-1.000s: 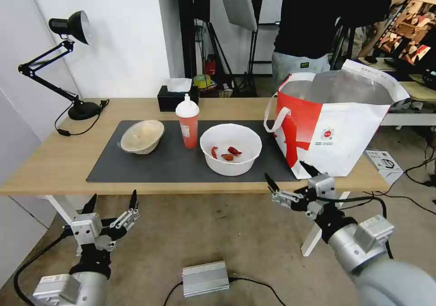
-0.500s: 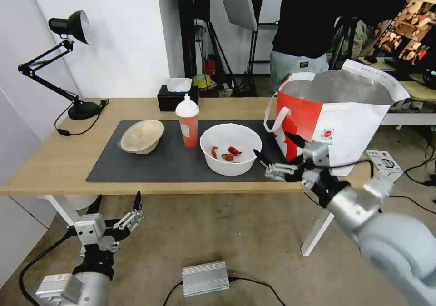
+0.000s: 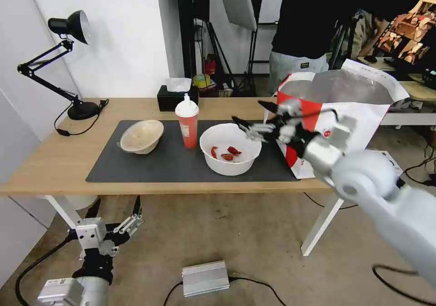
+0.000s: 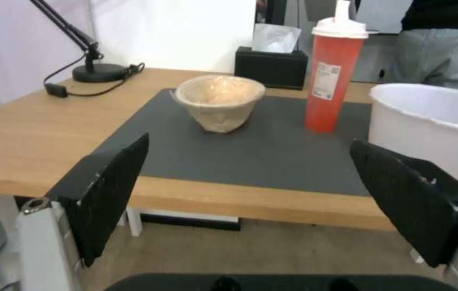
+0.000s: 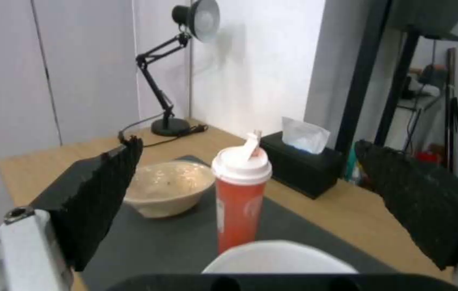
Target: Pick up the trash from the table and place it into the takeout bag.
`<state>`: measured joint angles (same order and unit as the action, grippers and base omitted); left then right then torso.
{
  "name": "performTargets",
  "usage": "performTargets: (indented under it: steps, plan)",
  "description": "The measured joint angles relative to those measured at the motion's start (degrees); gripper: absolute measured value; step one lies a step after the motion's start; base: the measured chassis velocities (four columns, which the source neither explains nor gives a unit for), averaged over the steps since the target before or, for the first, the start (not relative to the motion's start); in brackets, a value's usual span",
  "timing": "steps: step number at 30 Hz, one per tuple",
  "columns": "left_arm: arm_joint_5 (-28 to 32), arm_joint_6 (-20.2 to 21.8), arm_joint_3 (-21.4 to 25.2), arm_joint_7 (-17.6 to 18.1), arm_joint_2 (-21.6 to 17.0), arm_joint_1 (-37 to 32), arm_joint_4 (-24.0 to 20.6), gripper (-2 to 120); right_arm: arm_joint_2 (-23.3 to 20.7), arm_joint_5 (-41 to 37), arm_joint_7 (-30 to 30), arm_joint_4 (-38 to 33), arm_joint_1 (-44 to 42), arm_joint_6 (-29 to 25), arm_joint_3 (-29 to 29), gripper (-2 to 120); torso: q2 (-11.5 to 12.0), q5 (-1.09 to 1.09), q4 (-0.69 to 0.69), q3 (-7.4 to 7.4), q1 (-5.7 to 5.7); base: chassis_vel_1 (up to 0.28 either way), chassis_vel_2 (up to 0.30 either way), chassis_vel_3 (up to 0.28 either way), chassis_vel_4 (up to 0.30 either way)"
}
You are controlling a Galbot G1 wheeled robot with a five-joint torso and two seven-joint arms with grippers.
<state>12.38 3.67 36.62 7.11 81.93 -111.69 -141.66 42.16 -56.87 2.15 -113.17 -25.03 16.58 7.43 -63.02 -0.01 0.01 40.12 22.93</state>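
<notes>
the right gripper hangs blurred at centre right of the head view, over the far right rim of the white plastic bowl, its fingers spread wide and holding nothing. its arm covers part of the front of the red-and-white takeout bag, which stands on the right end of the table; the bag's lower right corner is hidden behind that arm. red food scraps lie in the bowl. the red drink cup with its white lid stands just left of the bowl on the dark grey mat, and the beige paper-pulp bowl sits tilted further left. in the right wrist view the white bowl is cut off by the lower edge, showing as a sliver of rim. the left gripper sits at lower left of the head view, below the table edge, fingers spread. a black tissue box and a desk lamp stand behind the mat.
</notes>
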Motion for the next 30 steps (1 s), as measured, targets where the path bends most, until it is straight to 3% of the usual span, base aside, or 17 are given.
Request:
performTargets:
  steps: [3,6,19,30]
  plan:
    - [0.25,-0.02,0.64,0.04,0.0,0.16,0.44,100,2.29,0.13,-0.03,4.81,7.92,1.05,6.97,100,0.0,0.01,0.0,0.0,0.0,0.0,0.0,0.0,0.0]
    - [0.36,-0.02,0.78,0.1,-0.05,0.23,0.54,100,2.75,0.07,-0.02,5.69,9.56,1.23,8.35,100,0.0,-0.01,-0.01,0.0,0.0,0.0,0.0,0.0,0.0]
    - [1.67,-0.15,1.89,0.66,-1.29,1.26,1.37,100,10.3,-1.01,0.07,14.31,24.22,6.36,25.56,100,0.0,-0.01,0.01,-0.01,0.0,0.0,0.0,0.0,0.0]
    - [1.74,-0.3,1.46,0.96,-0.9,1.88,1.86,100,7.69,0.05,0.0,12.09,28.09,15.7,30.34,100,0.0,0.01,-0.01,-0.01,-0.01,0.0,0.0,0.0,0.0]
